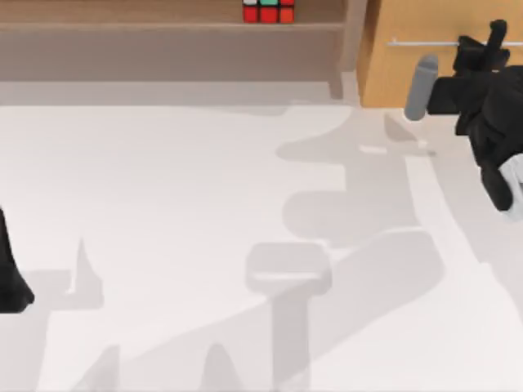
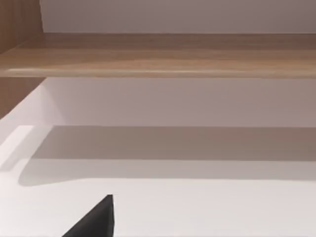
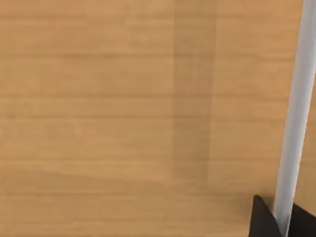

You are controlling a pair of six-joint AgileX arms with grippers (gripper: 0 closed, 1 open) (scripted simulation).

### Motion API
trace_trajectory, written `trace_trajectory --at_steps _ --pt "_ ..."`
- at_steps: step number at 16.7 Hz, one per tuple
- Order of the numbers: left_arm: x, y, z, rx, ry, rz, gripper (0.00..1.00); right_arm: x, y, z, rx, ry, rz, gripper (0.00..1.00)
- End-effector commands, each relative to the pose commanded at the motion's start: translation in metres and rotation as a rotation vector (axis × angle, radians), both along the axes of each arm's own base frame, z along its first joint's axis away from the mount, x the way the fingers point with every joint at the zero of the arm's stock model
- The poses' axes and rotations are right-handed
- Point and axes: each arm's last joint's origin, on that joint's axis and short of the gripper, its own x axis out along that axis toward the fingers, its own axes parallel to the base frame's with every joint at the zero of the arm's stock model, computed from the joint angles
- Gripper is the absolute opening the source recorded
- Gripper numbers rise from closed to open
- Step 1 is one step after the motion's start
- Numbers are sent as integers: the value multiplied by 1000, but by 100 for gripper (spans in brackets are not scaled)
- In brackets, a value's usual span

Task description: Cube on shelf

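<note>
Here, the scene by parts:

Cube: the small puzzle cube with red, green and orange stickers on a black frame (image 1: pixel 269 11) sits on the shelf board at the top edge of the top view, a little right of centre, cut off by the frame; nothing touches it.

Shelf: the long light-brown wooden shelf unit (image 1: pixel 163 37) runs along the top of the top view from the left edge to its upright side panel right of centre. In the left wrist view its horizontal board (image 2: pixel 158 57) crosses the upper part of the frame.

Cabinet: the orange-tan drawer cabinet (image 1: pixel 392 69) stands in the upper right of the top view, just beside the shelf's side panel, with a thin metal bar handle (image 1: pixel 421 42) across its front.

Right gripper: the black right gripper (image 1: pixel 493 42) is at the upper right of the top view, against the cabinet front at the handle. In the right wrist view its dark fingertips (image 3: pixel 261 219) stand on either side of the metal bar (image 3: pixel 294 123), narrowed around it and holding the handle.

Left gripper: the left arm (image 1: pixel 10 278) is parked at the left edge of the top view, lower half; how its fingers stand cannot be told.

Table: the white tabletop (image 1: pixel 180 204) spans the middle and lower frame.
</note>
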Motion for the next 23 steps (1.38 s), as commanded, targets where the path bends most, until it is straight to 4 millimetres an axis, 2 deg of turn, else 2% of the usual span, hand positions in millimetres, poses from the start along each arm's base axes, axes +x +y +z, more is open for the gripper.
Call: trace_trajectory --at_steps 5,18,23 --pt "0 0 0 0 0 0 100 5 -1 1 0 -2 -1 0" --pt "0 0 0 0 0 0 100 5 -1 1 0 -2 -1 98" --pt "0 0 0 0 0 0 100 5 -1 1 0 -2 -1 100"
